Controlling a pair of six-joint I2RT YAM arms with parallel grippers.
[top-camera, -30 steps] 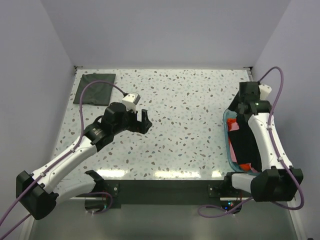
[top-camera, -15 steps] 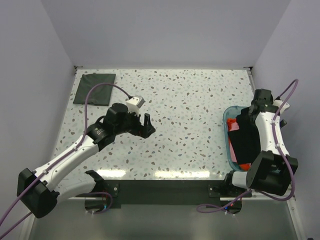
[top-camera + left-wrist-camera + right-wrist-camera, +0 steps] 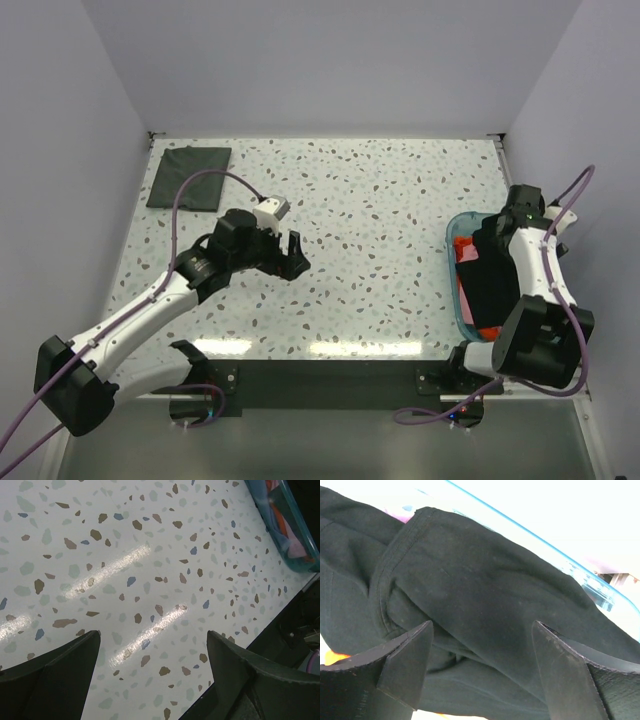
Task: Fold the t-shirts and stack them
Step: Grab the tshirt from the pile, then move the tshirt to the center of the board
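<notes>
A large black t-shirt (image 3: 490, 285) lies heaped in the blue bin (image 3: 452, 240) at the right, over orange cloth (image 3: 463, 250). My right gripper (image 3: 492, 243) reaches down into the bin. In the right wrist view it (image 3: 480, 645) is open, its fingers (image 3: 405, 660) straddling a thick fold of the black t-shirt (image 3: 485, 590) without pinching it. A dark grey t-shirt (image 3: 188, 177), folded square, lies at the far left corner. My left gripper (image 3: 285, 254) hovers open over the bare table (image 3: 150, 580), and in its wrist view (image 3: 152, 645) nothing sits between the fingers.
The bin's clear blue rim (image 3: 580, 572) runs just beyond the black cloth, and pink cloth (image 3: 400, 514) and orange cloth (image 3: 332, 656) peek out beneath it. The left wrist view catches the bin (image 3: 292, 550) at its top right. Walls close in on three sides.
The right arm has folded back and brought its gripper down onto the black t-shirt in the bin, jaws narrowing slightly. The left gripper has drifted a little right and nearer.
</notes>
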